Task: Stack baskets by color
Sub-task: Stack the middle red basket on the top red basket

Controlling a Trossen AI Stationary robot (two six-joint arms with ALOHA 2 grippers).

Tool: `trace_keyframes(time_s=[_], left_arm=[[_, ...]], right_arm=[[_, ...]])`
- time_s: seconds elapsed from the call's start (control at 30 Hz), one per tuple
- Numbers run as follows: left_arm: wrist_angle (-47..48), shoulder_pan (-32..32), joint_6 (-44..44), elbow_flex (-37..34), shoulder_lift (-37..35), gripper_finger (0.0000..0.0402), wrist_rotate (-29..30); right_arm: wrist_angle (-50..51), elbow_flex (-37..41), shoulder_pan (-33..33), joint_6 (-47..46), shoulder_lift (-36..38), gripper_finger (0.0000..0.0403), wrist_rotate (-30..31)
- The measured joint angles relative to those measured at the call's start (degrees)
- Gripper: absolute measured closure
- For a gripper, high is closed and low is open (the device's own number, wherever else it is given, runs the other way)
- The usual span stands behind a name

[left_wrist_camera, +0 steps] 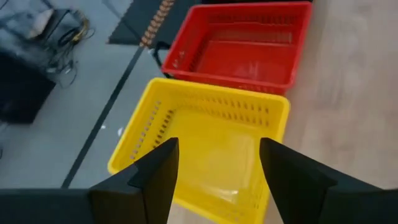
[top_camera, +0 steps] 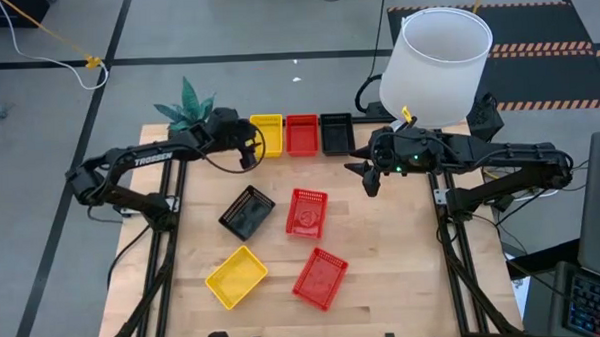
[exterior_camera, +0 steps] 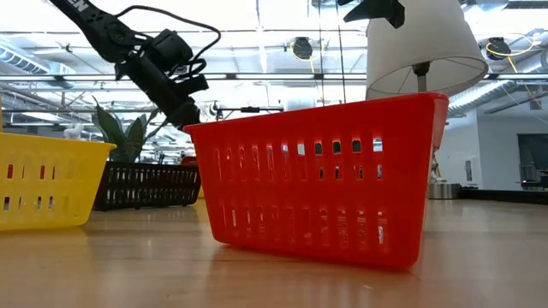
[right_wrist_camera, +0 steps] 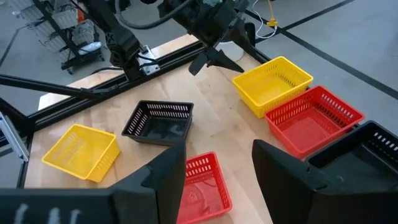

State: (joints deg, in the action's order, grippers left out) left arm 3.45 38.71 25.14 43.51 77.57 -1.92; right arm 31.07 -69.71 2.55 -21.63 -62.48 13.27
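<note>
- Pale wooden worktop (top_camera: 384, 276) standing on a grey concrete floor (top_camera: 61, 197).
- Black floor mat (top_camera: 535, 25) with orange-striped edging, far right.
- Yellow cable (top_camera: 50, 42) trailing over the floor, far left.
- White lampshade (top_camera: 436, 64) at the worktop's far right corner; green plant (top_camera: 188, 102) at the far left.
- Ceiling beams (exterior_camera: 68, 51) and bright overhead lights beyond.

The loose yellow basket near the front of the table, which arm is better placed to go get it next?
Probably the left. The loose yellow basket lies on the left arm's side, and the left gripper hangs open over the back-row yellow basket. The right gripper is farther off.
</note>
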Motion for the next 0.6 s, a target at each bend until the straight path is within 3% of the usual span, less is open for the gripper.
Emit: trace_keyframes(time_s=[0.17,0.43,0.6], left_arm=[[2.51,-1.53,-12.45,0.0,-2.28,0.0174,1.09],[11.95,-6.79,-42.77,0.0,-9.39,0.0174,0.99],[18.54,-13.36,-53.11,0.0,-13.39,0.0174,0.97]], right_arm=[[0.0,0.0,0.0,-1.89,0.0,0.0222,-1.66],[0.0,-0.02,-0.02,-11.57,0.02,0.0222,-5.84],[0.0,-0.02,-1.51,-13.7,0.02,0.0222,-6.04]])
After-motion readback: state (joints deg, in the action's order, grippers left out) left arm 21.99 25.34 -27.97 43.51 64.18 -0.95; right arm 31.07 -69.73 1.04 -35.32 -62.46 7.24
